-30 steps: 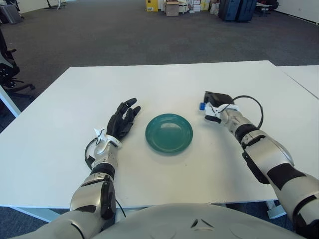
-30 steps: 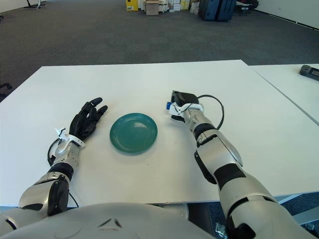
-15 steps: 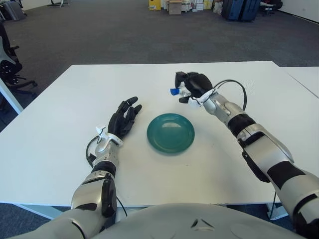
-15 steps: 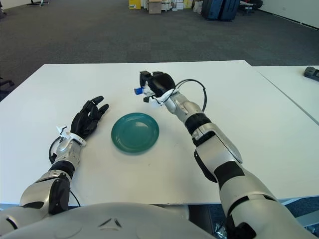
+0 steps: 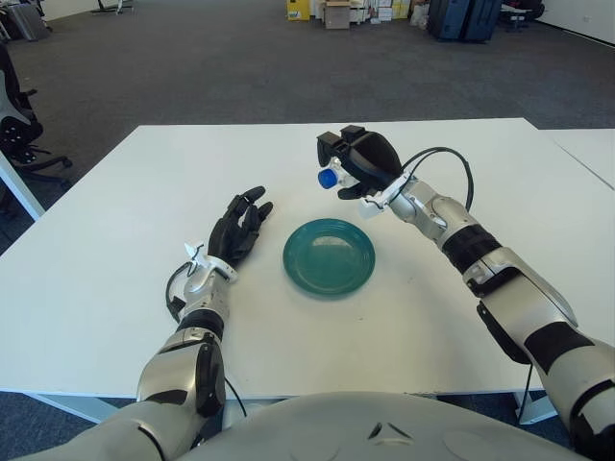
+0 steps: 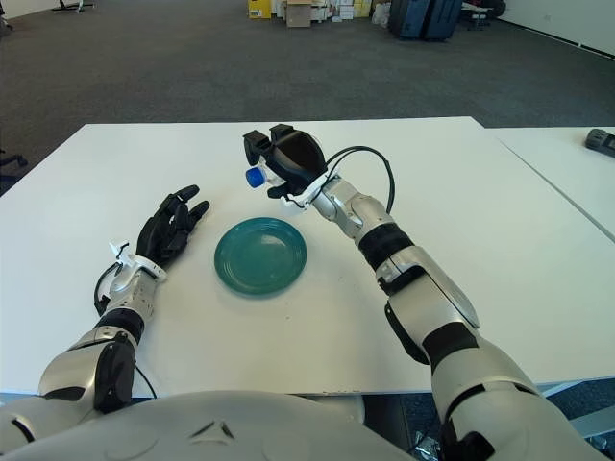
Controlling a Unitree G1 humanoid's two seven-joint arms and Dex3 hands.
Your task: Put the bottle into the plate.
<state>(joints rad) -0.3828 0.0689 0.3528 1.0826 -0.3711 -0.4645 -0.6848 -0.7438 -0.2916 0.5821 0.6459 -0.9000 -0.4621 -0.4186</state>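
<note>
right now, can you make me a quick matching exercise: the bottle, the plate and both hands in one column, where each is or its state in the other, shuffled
Things:
1. bottle
2. plate
3. left hand
4. right hand

Descriptions:
A. fingers spread, holding nothing, left of the plate
B. raised beyond the plate, closed around the bottle
C. lying bare on the white table
D. blue cap pointing left, held off the table

Pairs: 1-D, 2-C, 3-A, 4-B

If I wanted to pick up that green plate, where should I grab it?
Grab the plate by its raised rim, probably on the near edge, coming from above with fingers pinching the lip. It lies flat on the table, so only the rim sticks up. The right hand holding the bottle shows beyond its far side; the left hand shows to its left.
</note>
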